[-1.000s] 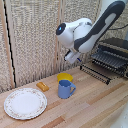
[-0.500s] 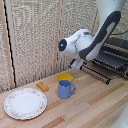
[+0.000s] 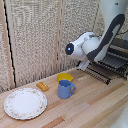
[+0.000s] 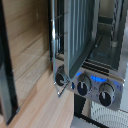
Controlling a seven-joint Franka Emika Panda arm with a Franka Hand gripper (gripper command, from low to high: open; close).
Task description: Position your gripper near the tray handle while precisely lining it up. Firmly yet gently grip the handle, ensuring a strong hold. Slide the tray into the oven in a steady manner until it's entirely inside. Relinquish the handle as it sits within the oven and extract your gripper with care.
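Observation:
The tray (image 3: 106,66), a dark wire rack, sticks out of the oven (image 3: 121,49) at the exterior view's right. The tray handle (image 3: 94,75) is a thin dark bar along its front edge. My white-and-black arm hangs over that corner, and the gripper (image 3: 83,64) sits low by the handle's end; its fingers are too small and hidden to read. In the wrist view the tray (image 4: 80,30) and its thin tray handle (image 4: 52,40) fill the frame close up, above the oven (image 4: 95,87) front with three knobs. No fingers show there clearly.
A blue mug (image 3: 65,89) stands on the wooden table (image 3: 95,107) in front of a yellow bowl (image 3: 64,77). A small orange block (image 3: 43,86) lies beside them, and a round patterned plate (image 3: 25,103) sits at the exterior view's left. A woven screen forms the back wall.
The arm has come down steadily over the last second, bringing the gripper lower toward the tray's front edge. Mug, bowl, plate and tray have not moved.

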